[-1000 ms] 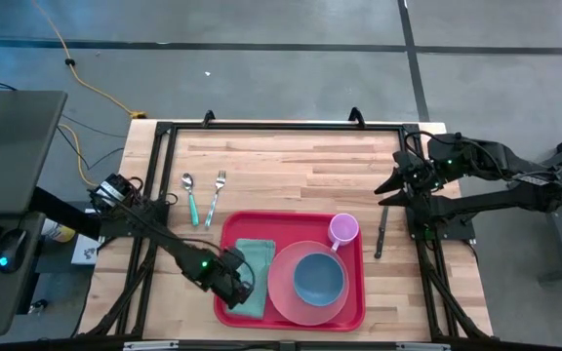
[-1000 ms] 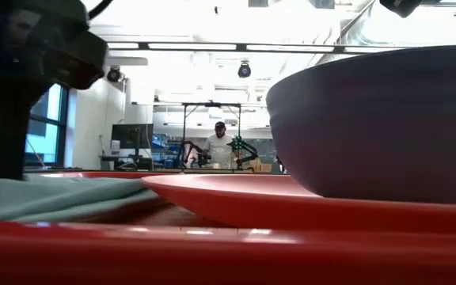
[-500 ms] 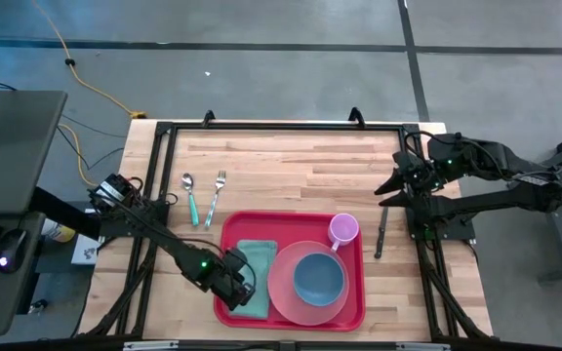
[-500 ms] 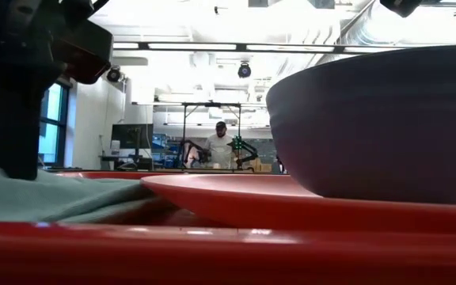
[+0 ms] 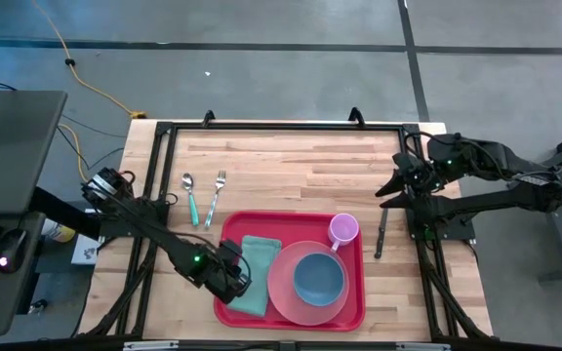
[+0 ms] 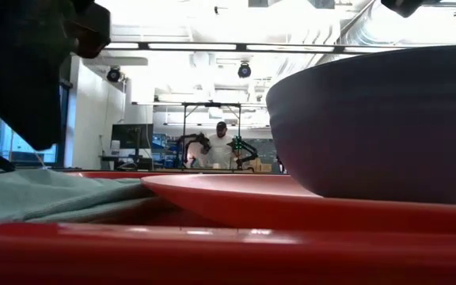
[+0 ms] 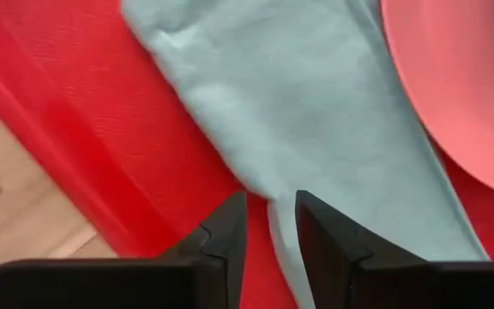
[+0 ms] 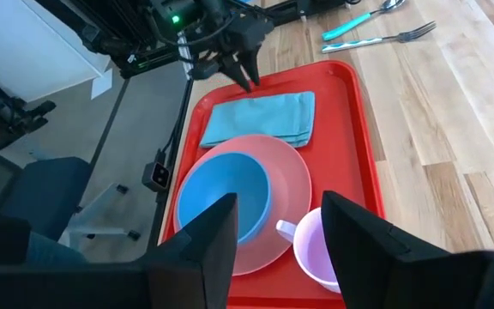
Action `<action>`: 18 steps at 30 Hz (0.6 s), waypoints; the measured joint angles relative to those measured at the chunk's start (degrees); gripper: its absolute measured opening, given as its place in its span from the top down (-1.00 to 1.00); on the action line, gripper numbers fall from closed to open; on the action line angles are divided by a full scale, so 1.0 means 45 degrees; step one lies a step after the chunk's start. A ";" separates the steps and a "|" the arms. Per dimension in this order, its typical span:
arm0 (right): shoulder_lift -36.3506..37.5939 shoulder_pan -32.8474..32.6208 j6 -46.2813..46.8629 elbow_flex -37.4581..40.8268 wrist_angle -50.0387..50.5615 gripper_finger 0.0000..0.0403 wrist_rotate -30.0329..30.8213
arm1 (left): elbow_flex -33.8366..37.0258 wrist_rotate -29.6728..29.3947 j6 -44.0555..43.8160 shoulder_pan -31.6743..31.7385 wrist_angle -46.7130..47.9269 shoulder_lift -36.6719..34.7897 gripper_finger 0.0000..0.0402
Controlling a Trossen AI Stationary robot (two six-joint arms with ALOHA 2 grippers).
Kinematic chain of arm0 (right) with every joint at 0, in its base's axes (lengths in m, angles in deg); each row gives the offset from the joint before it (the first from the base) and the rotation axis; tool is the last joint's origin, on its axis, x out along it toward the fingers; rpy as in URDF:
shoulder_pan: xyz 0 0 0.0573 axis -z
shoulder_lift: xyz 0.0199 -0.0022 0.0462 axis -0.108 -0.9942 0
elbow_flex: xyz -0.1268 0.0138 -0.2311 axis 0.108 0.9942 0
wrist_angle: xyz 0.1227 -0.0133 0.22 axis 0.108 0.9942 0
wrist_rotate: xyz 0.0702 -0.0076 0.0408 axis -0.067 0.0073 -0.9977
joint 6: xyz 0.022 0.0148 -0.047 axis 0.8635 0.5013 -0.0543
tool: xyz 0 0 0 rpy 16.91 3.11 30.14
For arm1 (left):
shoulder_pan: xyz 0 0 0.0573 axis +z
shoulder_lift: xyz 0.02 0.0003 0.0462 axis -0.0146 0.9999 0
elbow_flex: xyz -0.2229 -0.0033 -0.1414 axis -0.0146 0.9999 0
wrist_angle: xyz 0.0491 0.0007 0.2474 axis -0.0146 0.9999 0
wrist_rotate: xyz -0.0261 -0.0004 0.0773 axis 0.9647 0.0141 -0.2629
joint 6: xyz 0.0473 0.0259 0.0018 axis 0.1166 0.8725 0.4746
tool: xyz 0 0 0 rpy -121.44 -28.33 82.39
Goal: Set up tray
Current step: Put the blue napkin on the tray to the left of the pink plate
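The red tray point(image 5: 230, 234) lies at the table's near middle. A folded teal napkin point(image 5: 256, 271) lies flat on its left part, its edge at the rim of the pink plate point(image 5: 283, 288). A blue bowl point(image 5: 318, 278) stands on the plate, and a pink cup point(image 5: 343, 230) stands on the tray. My left gripper point(image 5: 232, 282) hangs a little above the napkin's point(image 7: 316, 112) left edge, open by a narrow gap point(image 7: 270, 199), clear of the napkin point(image 6: 54, 194) in the low view. My right gripper point(image 5: 386, 187) waits open at the table's right side.
A spoon point(image 5: 191, 195) and a fork point(image 5: 215, 197) lie on the wood left of and beyond the tray. A knife point(image 5: 381, 234) lies right of the tray, below my right gripper. Bare wood spans the table's far half. A person stands in the room beyond.
My left gripper has risen off the napkin. The napkin has stayed on the tray's left part.
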 joint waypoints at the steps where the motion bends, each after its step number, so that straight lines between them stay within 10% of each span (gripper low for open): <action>1: -0.0005 0.0000 -0.0005 0.0000 0.0027 0.26 0.0000 | -0.0002 0.0003 -0.0057 0.0000 0.0301 -0.0107 0.33; 18: -0.0005 0.0004 -0.0151 0.0000 0.0142 0.26 0.0030 | 0.0008 -0.0155 0.2185 0.2238 0.0786 -0.0157 0.54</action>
